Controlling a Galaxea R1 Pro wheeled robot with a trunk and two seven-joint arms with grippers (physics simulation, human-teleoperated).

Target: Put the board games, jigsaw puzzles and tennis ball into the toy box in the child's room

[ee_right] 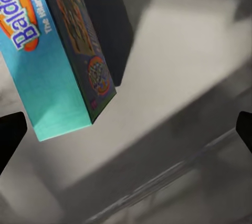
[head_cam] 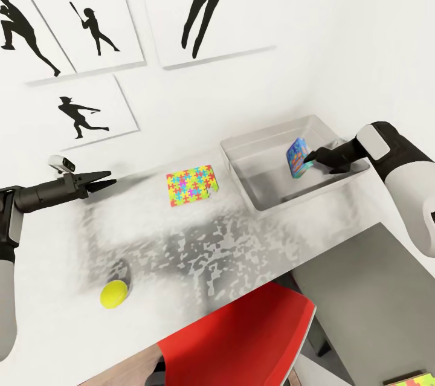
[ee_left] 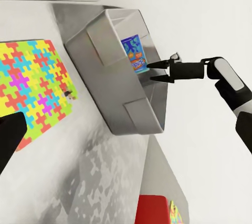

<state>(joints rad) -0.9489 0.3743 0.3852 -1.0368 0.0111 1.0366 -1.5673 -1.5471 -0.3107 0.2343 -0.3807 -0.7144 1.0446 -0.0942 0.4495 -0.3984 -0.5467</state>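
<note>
1. Board game [head_cam: 296, 157]: bluish box, tilted on edge inside toy box [head_cam: 254, 150], at the tips of right gripper [head_cam: 310, 159]. Fingers look spread w/ box just beside them; can't tell if any contact remains.
2. Handling, my guess: light, stiff cardboard, glossy so maybe slippery; best pinched across the thin edge.
3. Left gripper [head_cam: 107, 180]: hovers over table [head_cam: 199, 253], fingers spread, holding nothing.
4. Jigsaw puzzle [head_cam: 191, 185] lies flat near the tray; tennis ball [head_cam: 113, 293] near the front edge, will roll.
5. Surface: glossy, mottled white-grey top. Room: white walls, silhouette posters [head_cam: 90, 26], red chair [head_cam: 241, 337].
</note>
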